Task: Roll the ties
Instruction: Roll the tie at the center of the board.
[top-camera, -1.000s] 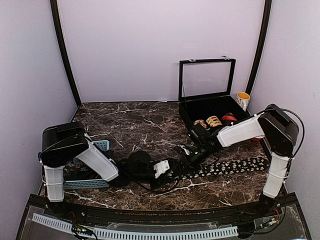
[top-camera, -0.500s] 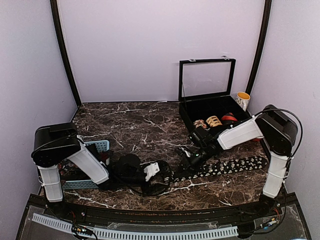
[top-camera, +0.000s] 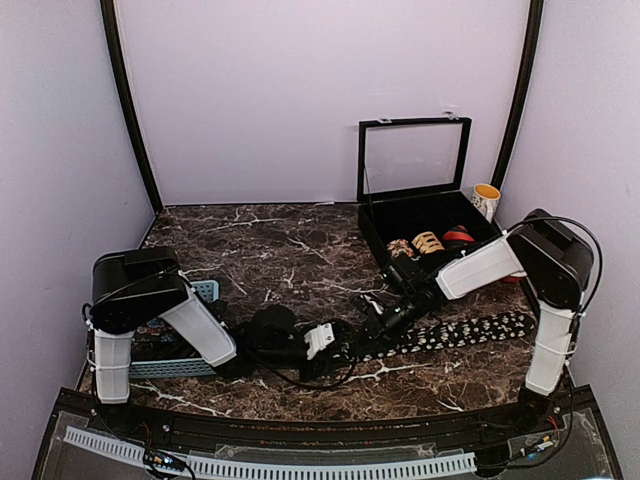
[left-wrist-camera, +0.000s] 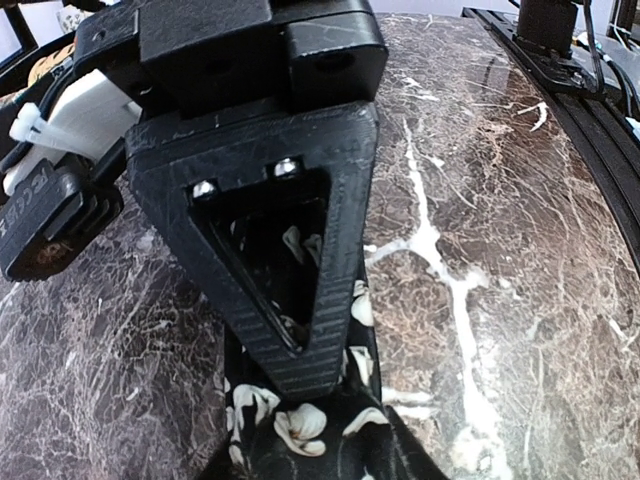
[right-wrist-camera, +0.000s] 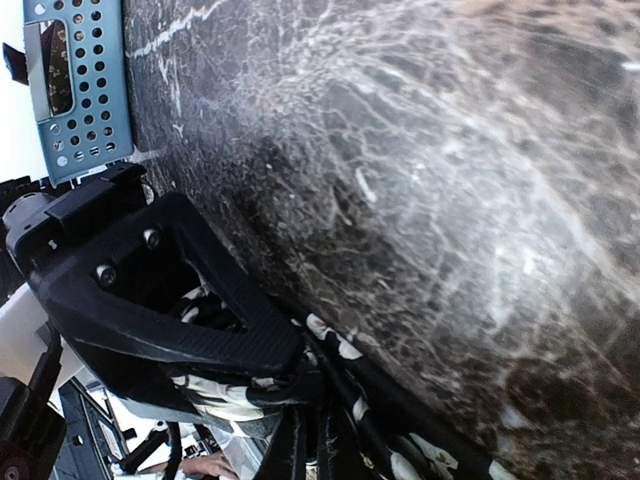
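A black tie (top-camera: 450, 332) with white prints lies along the marble, running from the right edge toward the middle. Its left end is bunched and sits between the fingers of my left gripper (top-camera: 338, 347), which is shut on it. In the left wrist view the printed fabric (left-wrist-camera: 300, 425) shows under and through the triangular finger (left-wrist-camera: 300, 290). My right gripper (top-camera: 373, 324) is shut, pinching the same tie just right of the left one. In the right wrist view its fingertips (right-wrist-camera: 300, 440) meet the folded tie (right-wrist-camera: 340, 350). Coiled ties (top-camera: 428, 241) sit in the black case.
The black case (top-camera: 372, 232) with its glass lid raised stands at the back right, and a yellow-rimmed cup (top-camera: 486, 200) is beside it. A blue slotted basket (top-camera: 170, 367) lies under the left arm, also visible in the right wrist view as the blue basket (right-wrist-camera: 85, 90).
The left arm drew back to the left with its jaws wider, then came back right and closed on the tie's end. The right gripper has hardly moved.
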